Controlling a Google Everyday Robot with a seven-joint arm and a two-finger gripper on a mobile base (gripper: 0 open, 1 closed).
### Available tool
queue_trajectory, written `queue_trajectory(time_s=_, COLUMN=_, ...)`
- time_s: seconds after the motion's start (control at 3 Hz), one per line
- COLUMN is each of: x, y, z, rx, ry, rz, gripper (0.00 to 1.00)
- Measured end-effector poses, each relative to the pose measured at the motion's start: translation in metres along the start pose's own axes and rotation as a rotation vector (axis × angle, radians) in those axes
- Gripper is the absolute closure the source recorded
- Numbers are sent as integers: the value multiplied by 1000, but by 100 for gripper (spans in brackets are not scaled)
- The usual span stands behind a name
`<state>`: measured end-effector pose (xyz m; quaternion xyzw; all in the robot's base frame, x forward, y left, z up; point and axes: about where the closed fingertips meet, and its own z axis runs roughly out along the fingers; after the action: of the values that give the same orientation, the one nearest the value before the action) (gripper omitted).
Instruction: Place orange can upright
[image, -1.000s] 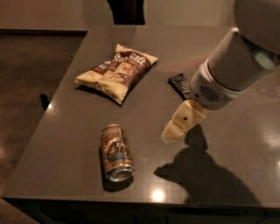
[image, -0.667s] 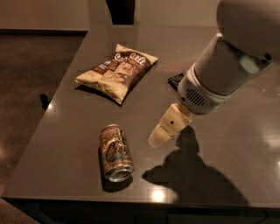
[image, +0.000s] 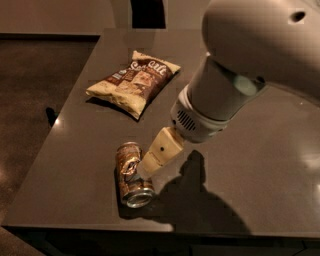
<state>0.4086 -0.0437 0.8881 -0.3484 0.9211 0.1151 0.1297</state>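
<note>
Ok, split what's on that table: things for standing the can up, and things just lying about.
For the job:
orange can, lying on its side near the table's front edge
claw, open, above the can's right side

Lying about:
chip bag, farther back on the table

The gripper (image: 141, 170), just below the middle of the frame, overlaps the right side of the orange can (image: 131, 187) and covers part of its body; whether the two touch cannot be told. The can's script is too blurred to read. The arm (image: 240, 75) is cut off by the top and right edges and hides the tabletop (image: 75, 165) behind it. A dark shape (image: 147, 12) at the top edge is cut off and cannot be identified.
</note>
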Motion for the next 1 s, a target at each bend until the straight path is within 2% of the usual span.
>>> queue_trajectory(time_s=0.67, x=-22, y=22, z=20, rx=-38, ry=4, rz=38, gripper=0)
queue_trajectory(time_s=1.0, x=-31, y=31, z=32, rx=-50, ry=-23, rz=73, gripper=0)
